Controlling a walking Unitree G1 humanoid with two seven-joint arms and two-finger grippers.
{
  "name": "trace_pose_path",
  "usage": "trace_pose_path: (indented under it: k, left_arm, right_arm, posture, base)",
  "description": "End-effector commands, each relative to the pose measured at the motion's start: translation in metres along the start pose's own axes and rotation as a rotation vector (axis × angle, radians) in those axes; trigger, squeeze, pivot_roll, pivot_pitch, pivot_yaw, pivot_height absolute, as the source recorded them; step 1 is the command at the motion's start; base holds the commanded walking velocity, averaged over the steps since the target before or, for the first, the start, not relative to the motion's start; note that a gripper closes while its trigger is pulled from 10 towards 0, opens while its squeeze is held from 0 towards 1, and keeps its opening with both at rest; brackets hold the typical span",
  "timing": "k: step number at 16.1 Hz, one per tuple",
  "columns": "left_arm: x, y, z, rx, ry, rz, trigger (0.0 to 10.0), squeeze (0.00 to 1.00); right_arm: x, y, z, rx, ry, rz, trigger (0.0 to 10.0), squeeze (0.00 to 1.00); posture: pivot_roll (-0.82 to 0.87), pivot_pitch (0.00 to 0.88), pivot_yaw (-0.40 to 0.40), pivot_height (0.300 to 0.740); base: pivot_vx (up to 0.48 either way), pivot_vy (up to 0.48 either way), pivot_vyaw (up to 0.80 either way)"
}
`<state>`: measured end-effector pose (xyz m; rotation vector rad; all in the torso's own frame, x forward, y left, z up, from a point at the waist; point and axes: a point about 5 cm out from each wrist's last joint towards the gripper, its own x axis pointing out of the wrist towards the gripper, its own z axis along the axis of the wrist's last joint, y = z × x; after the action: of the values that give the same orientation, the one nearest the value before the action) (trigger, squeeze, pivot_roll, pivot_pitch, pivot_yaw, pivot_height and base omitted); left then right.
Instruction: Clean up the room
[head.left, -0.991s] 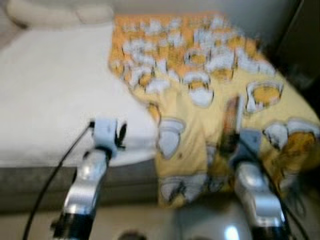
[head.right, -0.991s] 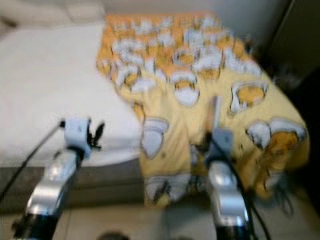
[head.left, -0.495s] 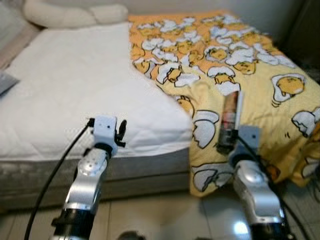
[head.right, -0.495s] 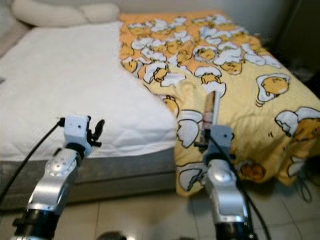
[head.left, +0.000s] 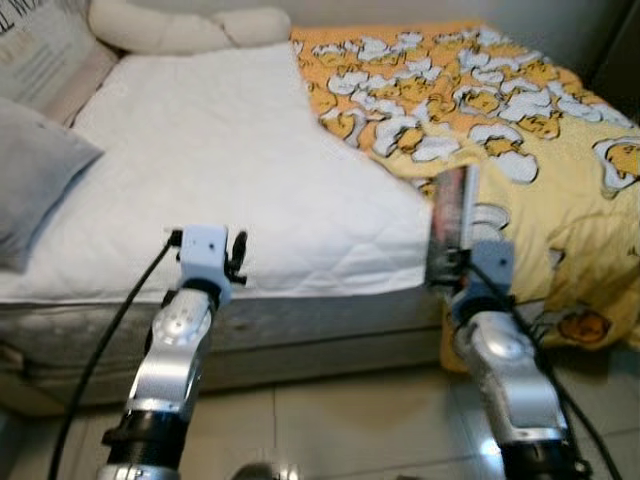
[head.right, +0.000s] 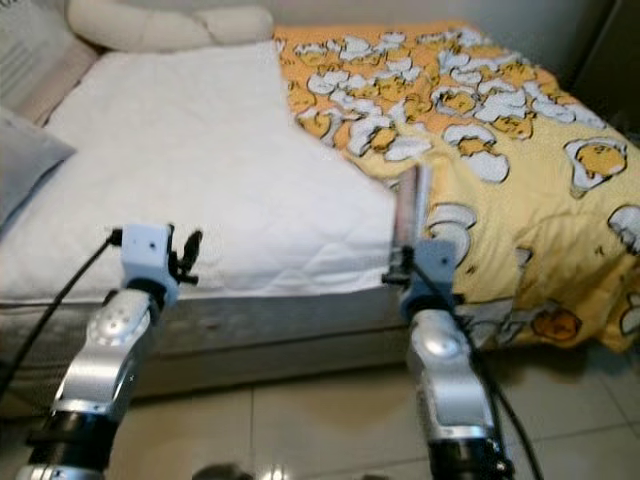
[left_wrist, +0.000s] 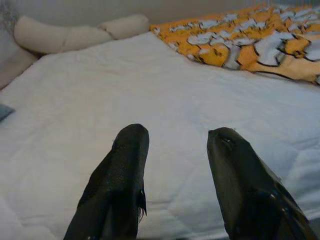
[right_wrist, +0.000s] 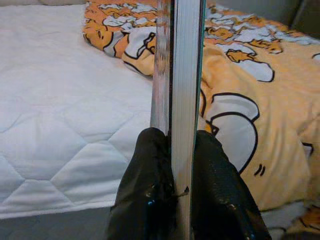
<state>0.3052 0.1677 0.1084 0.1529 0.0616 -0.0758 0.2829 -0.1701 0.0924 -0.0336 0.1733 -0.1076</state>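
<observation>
Book (right_wrist: 181, 65) standing upright between the fingers of the right gripper (right_wrist: 176, 145), clamped at its lower edge, page block facing the wrist camera; from the head views it is rising above the gripper at the foot edge of the bed (head.left: 250, 200), just where the white mattress pad is meeting the yellow egg-print blanket (head.left: 540, 130). Left gripper (left_wrist: 175, 145) is hovering over the white pad with its fingers spread and nothing between them. A grey pillow (head.left: 30, 190) is lying at the robot's left side of the bed, a long cream bolster (head.left: 180, 28) across the head end. Book is looking thin, stiff and fairly light, glossy cover likely a bit slick. Being pinched low and standing tall, it is probably prone to tipping or pivoting in the grip if the arm is swinging fast; a hold nearer the middle of the spine would be steadier. Pages are closed flat, so squeezing across both covers is keeping it from fanning open. Where it belongs is not evident; no shelf or table is in sight.
</observation>
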Motion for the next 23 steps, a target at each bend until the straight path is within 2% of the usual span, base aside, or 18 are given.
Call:
trace_pose_path:
  k: [1,7,9,15,16,23]
  left_arm:
    - [-0.0015,0.0085,-0.0016,0.011,0.008,0.025,10.0,0.00]
    - [-0.0003,0.0076,-0.0008,0.016,0.001,0.020,10.0,0.00]
    - [-0.0005,0.0076,-0.0009,-0.008,-0.001,0.026,10.0,0.00]
    - [0.0011,0.0093,0.0060,-0.053,-0.045,0.052,10.0,0.00]
    - [0.0020,0.0101,0.0051,-0.028,-0.032,0.056,10.0,0.00]
    - [0.0018,0.0127,0.0042,-0.016,-0.032,0.056,10.0,0.00]
  right_arm:
    - [0.0003,0.0105,0.0123,0.014,-0.061,0.033,10.0,0.00]
    - [0.0008,0.0103,0.0105,0.021,-0.055,0.028,10.0,0.00]
    - [0.0008,0.0100,0.0098,0.028,-0.051,0.024,10.0,0.00]
    - [0.0033,0.0111,0.0096,-0.002,-0.046,0.017,10.0,0.00]
    - [0.0035,0.0115,0.0099,0.005,-0.048,0.023,10.0,0.00]
    - [0.0037,0.0127,0.0122,-0.002,-0.054,0.048,10.0,0.00]
  posture:
    - [-0.03,0.000,0.018,0.740]
    - [-0.02,0.000,0.015,0.740]
    - [-0.02,0.000,0.016,0.740]
    - [-0.02,0.000,0.015,0.740]
    - [-0.02,0.000,0.014,0.740]
    - [-0.02,0.000,0.015,0.740]
  base:
    - [0.000,0.480,0.00]
    - [0.000,0.480,0.00]
    - [0.000,0.467,0.00]
    - [0.000,0.000,0.00]
    - [0.000,0.000,0.00]
    - [0.077,0.000,0.11]
